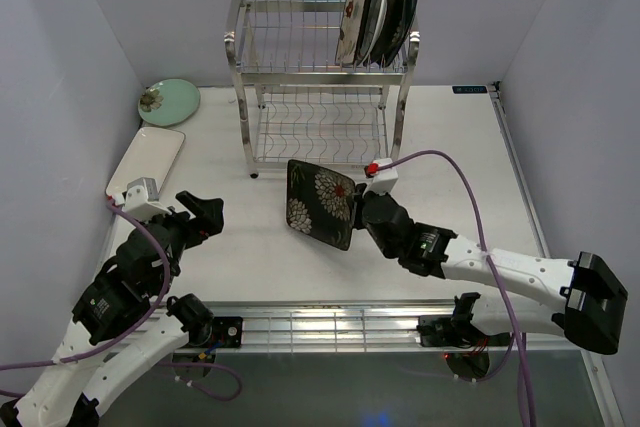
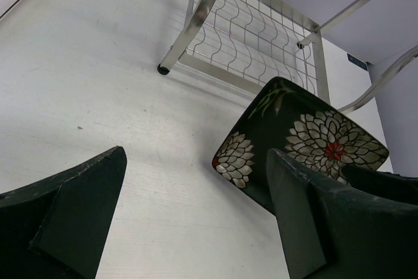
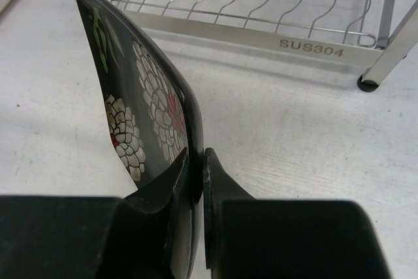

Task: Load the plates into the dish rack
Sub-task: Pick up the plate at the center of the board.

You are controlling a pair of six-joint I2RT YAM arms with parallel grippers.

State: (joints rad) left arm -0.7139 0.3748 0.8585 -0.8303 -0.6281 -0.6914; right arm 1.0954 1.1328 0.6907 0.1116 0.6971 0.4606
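- Status: four of seven racked, one in transit, two untouched. I'd call it just past halfway.
- pale green round plate (image 1: 168,102): lies flat at the far-left corner of the counter (image 1: 250,247), left of the dish rack (image 1: 238,57). Not loaded.
- white rectangular plate (image 1: 148,160): lies flat along the counter's left edge, just nearer than the green one. Not loaded.
- left hand (image 1: 203,209): jaws spread wide and holding nothing. It sits over the counter's near-left area, near the white plate.
- dish rack: stands at the back middle of the counter.
  - top tier (image 1: 290,42): four plates (image 1: 378,9) stand on edge, packed at its right end. They are a cream flowered one, a white teal-rimmed one, a dark one and a teal one. The slots to their left are free.
  - lower tier (image 1: 320,132): no plates visible.
- dark floral square plate (image 1: 320,204): on edge and tilted, in front of the lower tier, between the two hands. It appears lifted, but I can't tell whether its low corner clears the counter.
- right hand (image 1: 357,209): clamped on that plate's rim, one finger on each face.
- Remaining: slot the floral plate, then the two on the left.
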